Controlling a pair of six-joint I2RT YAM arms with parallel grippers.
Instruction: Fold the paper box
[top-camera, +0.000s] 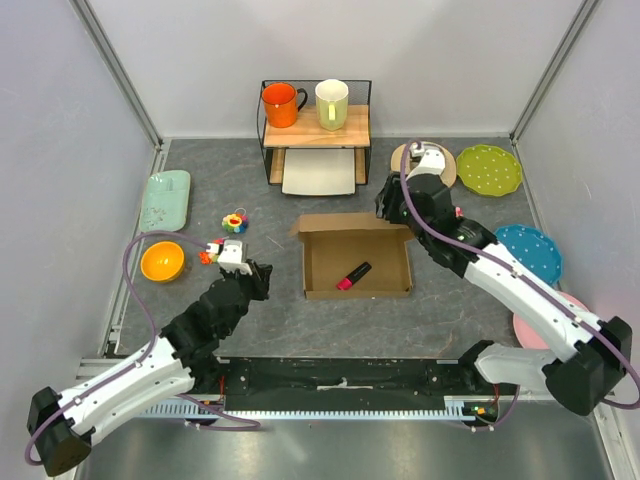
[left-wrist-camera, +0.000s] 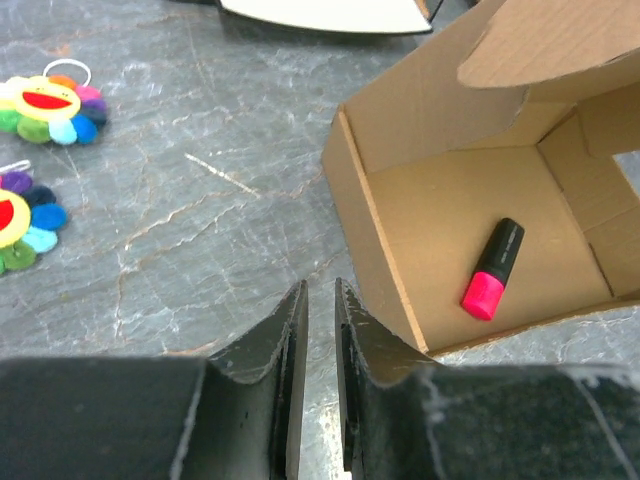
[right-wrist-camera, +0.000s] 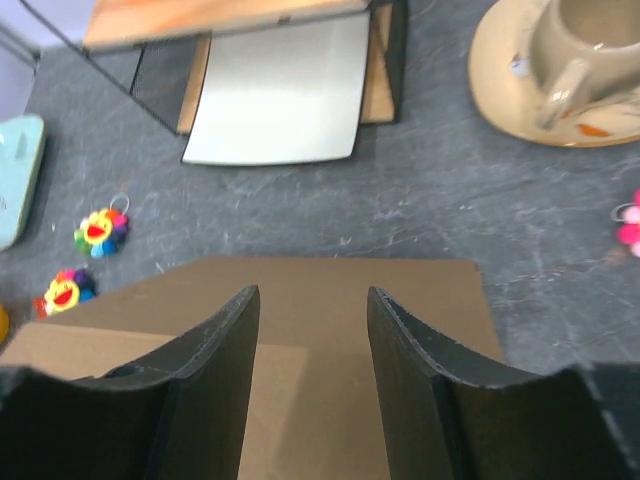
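- You find the paper box (top-camera: 385, 255) near the middle of the grey table (top-camera: 250, 320), just in front of the wire rack (top-camera: 315, 130). It lies between the two grippers.
- The box stands open at the top with its side walls raised. Its lid flap rises from the far edge.
- A pink highlighter (top-camera: 353, 276) with a black cap lies at a slant on the box floor, toward the near wall.
- The left gripper (top-camera: 262, 275) hangs low over the table just beside the box's near left corner, not touching it. Its jaws are almost together, with only a thin slit between them, and nothing is in them.
- The right gripper (top-camera: 390, 208) sits at the far right corner of the box, above the lid flap. Its jaws stand moderately apart with nothing clamped between them.
- From the right wrist view you see the flap as a broad brown panel under both fingers (right-wrist-camera: 225, 340). Whether the tips touch the cardboard I cannot tell.
- An orange mug (top-camera: 282, 104) and a pale yellow mug (top-camera: 332, 103) stand on the rack's wooden shelf. A white tray (top-camera: 320, 172) lies beneath it.
- Two rainbow flower toys (top-camera: 234, 222) lie left of the box. An orange bowl (top-camera: 162, 261) and a mint tray (top-camera: 165, 198) lie further left.
- A cup on a saucer (right-wrist-camera: 570, 60), a green plate (top-camera: 489, 169) and a blue plate (top-camera: 530, 250) lie to the right.
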